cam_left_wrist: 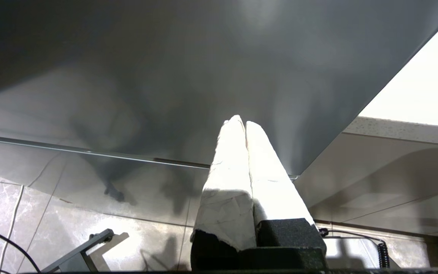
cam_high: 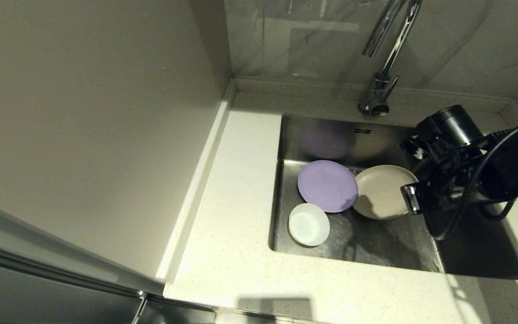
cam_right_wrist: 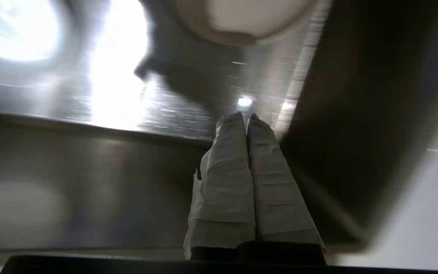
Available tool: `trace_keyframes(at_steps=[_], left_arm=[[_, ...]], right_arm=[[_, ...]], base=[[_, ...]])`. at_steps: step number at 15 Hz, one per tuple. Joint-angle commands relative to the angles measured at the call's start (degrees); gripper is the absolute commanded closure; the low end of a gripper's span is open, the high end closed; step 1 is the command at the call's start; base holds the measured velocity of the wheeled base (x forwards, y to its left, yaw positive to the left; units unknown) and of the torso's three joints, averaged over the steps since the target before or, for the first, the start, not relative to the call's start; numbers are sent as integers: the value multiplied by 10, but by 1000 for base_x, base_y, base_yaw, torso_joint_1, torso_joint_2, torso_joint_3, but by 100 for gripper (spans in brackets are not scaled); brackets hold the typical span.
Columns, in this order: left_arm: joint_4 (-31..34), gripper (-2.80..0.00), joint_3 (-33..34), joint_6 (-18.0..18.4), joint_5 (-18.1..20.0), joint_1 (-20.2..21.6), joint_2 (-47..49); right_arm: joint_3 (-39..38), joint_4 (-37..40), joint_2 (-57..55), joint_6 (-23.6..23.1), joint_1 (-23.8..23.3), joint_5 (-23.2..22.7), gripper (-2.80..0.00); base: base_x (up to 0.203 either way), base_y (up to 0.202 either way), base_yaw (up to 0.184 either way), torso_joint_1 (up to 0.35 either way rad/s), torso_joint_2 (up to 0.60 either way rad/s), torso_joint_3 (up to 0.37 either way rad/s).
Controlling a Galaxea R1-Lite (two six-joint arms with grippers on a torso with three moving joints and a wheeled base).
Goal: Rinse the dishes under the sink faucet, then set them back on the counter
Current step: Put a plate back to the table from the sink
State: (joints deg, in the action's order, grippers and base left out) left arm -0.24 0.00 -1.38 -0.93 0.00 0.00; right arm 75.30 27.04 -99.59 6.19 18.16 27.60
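Note:
Three dishes lie in the steel sink [cam_high: 376, 252]: the lilac-purple plate [cam_high: 328, 185], the cream-beige plate [cam_high: 382, 191] touching its right edge, and the small white bowl [cam_high: 309, 224] at the front left. The chrome faucet [cam_high: 382, 67] rises behind the basin. My right arm [cam_high: 461, 166] reaches over the sink's right side, just right of the beige plate. In the right wrist view, my right gripper [cam_right_wrist: 246, 116] is shut and empty above the sink floor, with the beige plate [cam_right_wrist: 249, 19] ahead of it. My left gripper [cam_left_wrist: 243, 121] is shut, empty and parked in front of a cabinet.
The speckled counter [cam_high: 236, 216] frames the basin, widest on the left. A tall plain panel [cam_high: 83, 135] stands along the counter's left side. The tiled back wall is close behind the faucet. The left wrist view shows a cabinet front [cam_left_wrist: 203, 68] and floor tiles.

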Motion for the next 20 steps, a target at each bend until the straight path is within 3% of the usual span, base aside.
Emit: trace_keyframes(at_steps=[1,5,10,13,16,20], left_arm=[[0,0,0,0,0,0,-2],[0,0,0,0,0,0,-2],[0,0,0,0,0,0,-2],[0,0,0,0,0,0,-2],[0,0,0,0,0,0,-2],[0,0,0,0,0,0,-2]], right_arm=[[-6,2,-9,-16,-11,48,-280],[30,-2,-37,-15,-22,68,-280],[170,-1,-153,2,-88,58,-280],[198,0,-204,27,-165,-52,-280],[250,1,-251,48,-214,-130,-280],[302,0,-290,49,-232,-181,-280]], base=[[0,0,0,0,0,0],[0,0,0,0,0,0],[0,0,0,0,0,0],[0,0,0,0,0,0],[0,0,0,0,0,0],[0,0,0,0,0,0]])
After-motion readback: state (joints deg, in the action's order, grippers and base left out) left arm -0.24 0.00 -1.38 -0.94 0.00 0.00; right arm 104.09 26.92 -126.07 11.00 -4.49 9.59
